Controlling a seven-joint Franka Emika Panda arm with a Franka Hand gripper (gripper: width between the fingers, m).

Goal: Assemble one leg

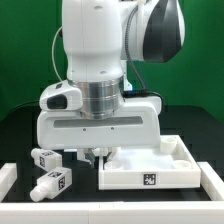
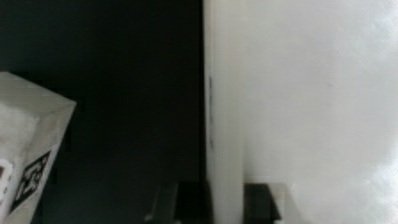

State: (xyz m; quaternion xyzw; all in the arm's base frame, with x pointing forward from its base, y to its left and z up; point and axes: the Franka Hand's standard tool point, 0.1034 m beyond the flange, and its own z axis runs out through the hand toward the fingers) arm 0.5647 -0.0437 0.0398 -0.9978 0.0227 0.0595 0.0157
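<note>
The white square tabletop [image 1: 150,172] lies at the exterior view's right with a marker tag on its near side. My gripper [image 1: 97,153] is down at its left edge. In the wrist view the gripper [image 2: 228,203] straddles the tabletop's edge [image 2: 302,100], one dark finger [image 2: 191,203] outside it and the other on the white face; the jaws look closed on the edge. Two white legs with tags [image 1: 45,157] [image 1: 52,182] lie on the black table left of the gripper. One leg shows in the wrist view [image 2: 27,150], apart from the gripper.
A white raised wall [image 1: 200,160] stands in front and to the right of the tabletop. A white piece [image 1: 8,176] lies at the exterior view's left edge. The arm's body hides the table's back middle.
</note>
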